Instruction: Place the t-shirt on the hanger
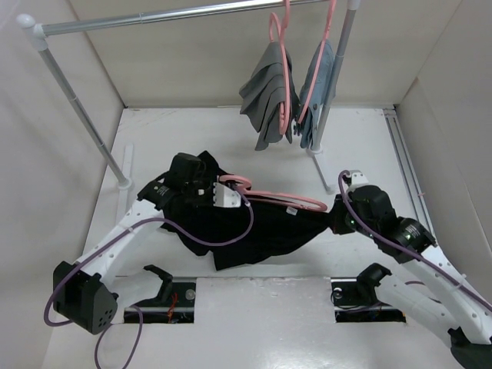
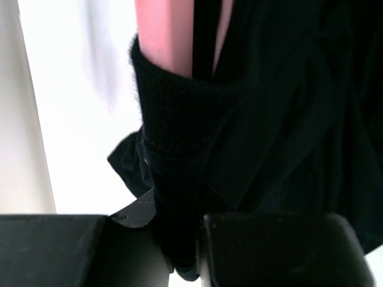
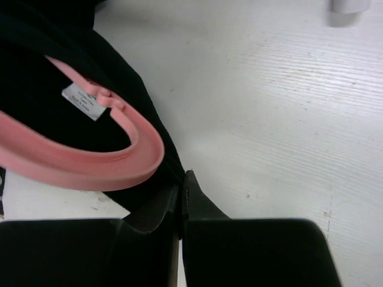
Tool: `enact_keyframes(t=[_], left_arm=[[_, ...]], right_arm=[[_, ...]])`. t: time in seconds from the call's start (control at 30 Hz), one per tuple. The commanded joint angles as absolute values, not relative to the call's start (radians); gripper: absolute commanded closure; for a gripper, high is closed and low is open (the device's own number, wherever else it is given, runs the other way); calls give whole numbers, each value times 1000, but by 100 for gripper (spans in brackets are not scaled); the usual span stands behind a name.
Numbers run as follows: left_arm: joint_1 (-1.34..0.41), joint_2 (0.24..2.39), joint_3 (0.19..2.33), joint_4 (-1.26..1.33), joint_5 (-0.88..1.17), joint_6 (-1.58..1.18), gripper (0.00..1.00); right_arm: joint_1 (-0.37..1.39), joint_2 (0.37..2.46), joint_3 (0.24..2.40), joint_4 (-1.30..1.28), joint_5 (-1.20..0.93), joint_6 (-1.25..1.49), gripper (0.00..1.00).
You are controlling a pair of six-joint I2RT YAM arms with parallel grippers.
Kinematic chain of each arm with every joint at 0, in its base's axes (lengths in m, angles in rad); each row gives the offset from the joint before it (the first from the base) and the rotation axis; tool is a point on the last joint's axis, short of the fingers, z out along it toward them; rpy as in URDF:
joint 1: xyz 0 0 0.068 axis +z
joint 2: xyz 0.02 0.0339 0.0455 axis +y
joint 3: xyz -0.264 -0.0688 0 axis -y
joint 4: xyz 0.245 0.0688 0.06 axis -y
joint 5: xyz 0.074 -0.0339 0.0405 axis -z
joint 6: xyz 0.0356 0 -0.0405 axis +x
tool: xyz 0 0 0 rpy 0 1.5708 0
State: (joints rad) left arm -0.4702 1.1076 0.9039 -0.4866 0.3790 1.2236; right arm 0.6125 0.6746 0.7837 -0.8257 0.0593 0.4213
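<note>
Slippage is the risk; t-shirt (image 1: 254,231) is held up over mid-table, hanger (image 1: 292,201) threaded through its collar; left gripper (image 2: 179,245) clamps the collar, right gripper (image 3: 181,203) pinches thin cloth at the right edge; uneven pulling could drag the fabric free.

Left claw (image 1: 217,197) and right claw (image 1: 335,221) clamped tight

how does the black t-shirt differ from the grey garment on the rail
The t-shirt is black, held up over the table, pinched by the left gripper and right gripper; the grey garment hangs from the rail, untouched. The t-shirt looks bigger than the grey garment. Both are soft cloth.
</note>
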Motion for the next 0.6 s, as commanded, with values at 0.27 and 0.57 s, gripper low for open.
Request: enact_keyframes(t=[0.27, 0.57], left_arm=[[-466, 1043, 910, -604, 267, 1308, 100], [-466, 1019, 929, -652, 299, 1318, 100]], right_arm=[[568, 713, 900, -969, 227, 356, 100], [568, 713, 899, -980, 256, 347, 100]])
